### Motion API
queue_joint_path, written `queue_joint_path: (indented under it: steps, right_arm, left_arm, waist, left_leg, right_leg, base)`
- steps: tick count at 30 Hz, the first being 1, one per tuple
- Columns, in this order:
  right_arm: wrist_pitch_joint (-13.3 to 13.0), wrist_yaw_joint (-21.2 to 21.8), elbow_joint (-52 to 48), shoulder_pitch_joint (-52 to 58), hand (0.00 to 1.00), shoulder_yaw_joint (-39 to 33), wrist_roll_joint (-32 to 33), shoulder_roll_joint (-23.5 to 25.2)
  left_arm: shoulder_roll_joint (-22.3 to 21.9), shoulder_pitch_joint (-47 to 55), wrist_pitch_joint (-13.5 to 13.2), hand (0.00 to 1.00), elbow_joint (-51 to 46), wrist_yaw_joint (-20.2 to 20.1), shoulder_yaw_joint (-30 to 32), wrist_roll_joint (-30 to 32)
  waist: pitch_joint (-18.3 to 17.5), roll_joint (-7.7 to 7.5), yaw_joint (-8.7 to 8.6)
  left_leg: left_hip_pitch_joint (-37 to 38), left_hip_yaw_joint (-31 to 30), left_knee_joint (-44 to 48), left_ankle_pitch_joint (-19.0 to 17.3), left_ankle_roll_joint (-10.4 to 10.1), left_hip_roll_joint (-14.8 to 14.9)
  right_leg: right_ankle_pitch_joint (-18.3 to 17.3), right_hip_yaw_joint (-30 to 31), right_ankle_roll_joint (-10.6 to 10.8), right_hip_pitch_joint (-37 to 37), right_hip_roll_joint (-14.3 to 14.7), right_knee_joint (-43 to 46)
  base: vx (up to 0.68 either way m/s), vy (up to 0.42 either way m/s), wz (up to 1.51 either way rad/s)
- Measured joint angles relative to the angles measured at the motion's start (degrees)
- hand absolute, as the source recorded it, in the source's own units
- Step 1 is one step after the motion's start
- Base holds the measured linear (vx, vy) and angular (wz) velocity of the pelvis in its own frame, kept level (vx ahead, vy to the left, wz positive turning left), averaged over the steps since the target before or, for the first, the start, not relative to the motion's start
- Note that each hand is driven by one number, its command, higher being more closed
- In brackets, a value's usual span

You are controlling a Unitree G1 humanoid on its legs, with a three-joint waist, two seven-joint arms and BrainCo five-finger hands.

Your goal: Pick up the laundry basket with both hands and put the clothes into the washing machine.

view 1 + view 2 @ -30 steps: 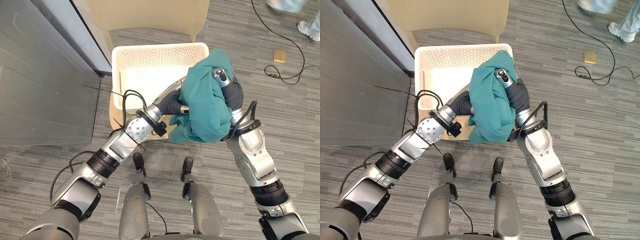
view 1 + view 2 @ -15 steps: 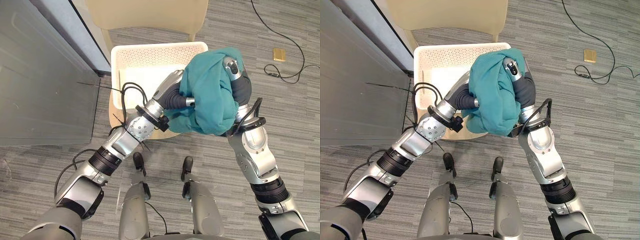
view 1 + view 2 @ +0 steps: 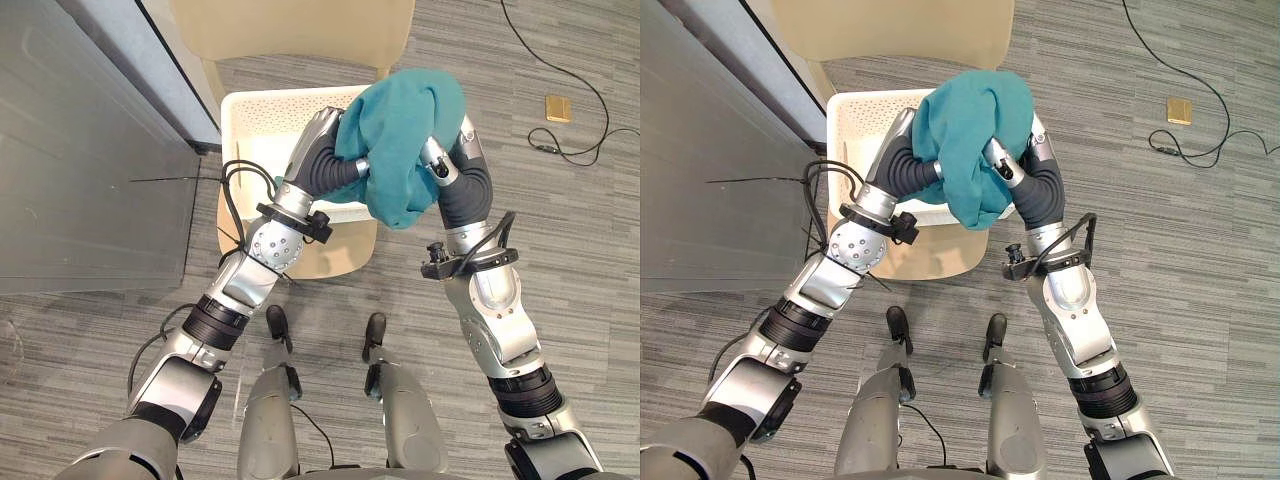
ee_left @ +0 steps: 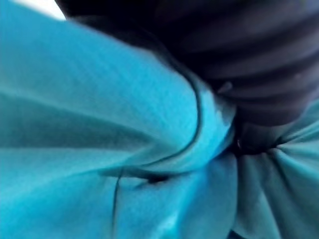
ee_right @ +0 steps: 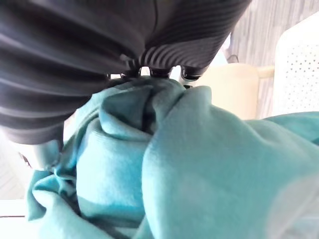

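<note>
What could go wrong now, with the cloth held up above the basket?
1. The cloth is bunched between the left hand and the right hand, and a loose fold hangs below them. It might slip out and drop to the floor.
2. That fold hangs over the right edge of the basket. If it catches there, it may tug the basket on its chair.

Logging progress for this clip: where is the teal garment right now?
In the eye views the teal garment is bunched between the left hand and right hand, held above the white laundry basket at upper centre.
</note>
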Motion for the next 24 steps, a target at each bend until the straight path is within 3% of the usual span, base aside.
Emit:
queue_joint_path:
  steps: [8, 16, 24]
  right_arm:
    - [0.0, -3.3, 0.0, 4.1, 0.00, -12.6, -1.0, 2.0]
    - [0.1, -3.1, -0.3, 7.1, 0.00, -13.7, -3.3, 4.6]
    - [0.3, -3.4, -2.3, 8.6, 0.00, -13.4, -4.9, 7.2]
  left_arm:
    - [-2.5, 4.8, 1.6, 1.00, 0.0, 1.4, 9.4, -4.4]
    - [-4.6, 8.5, 1.8, 1.00, -0.3, 1.6, 11.5, -7.0]
    - [-7.6, 10.0, 1.9, 1.00, -3.2, 2.8, 13.9, -10.3]
  waist:
    - [-0.2, 0.01, -0.17]
    - [-3.1, -0.18, 0.03]
    - [-3.6, -0.17, 0.08]
  left_leg:
    - [0.7, 0.5, -0.2, 0.0, 0.0, 0.1]
    - [1.6, 0.9, -1.1, 0.0, 0.0, 0.1]
    - [2.0, 1.2, -1.0, -0.1, -0.1, 0.2]
  right_leg:
    - [0.1, 0.3, -0.1, 0.5, 0.1, -0.2]
    - [0.2, 0.4, -0.1, 1.6, 0.3, -1.4]
    - [0.2, 0.4, -0.1, 2.0, 0.4, -1.4]
  base:
    - [0.00, -0.001, -0.03]
    - [0.01, -0.002, 0.00]
    - [0.00, 0.000, 0.00]
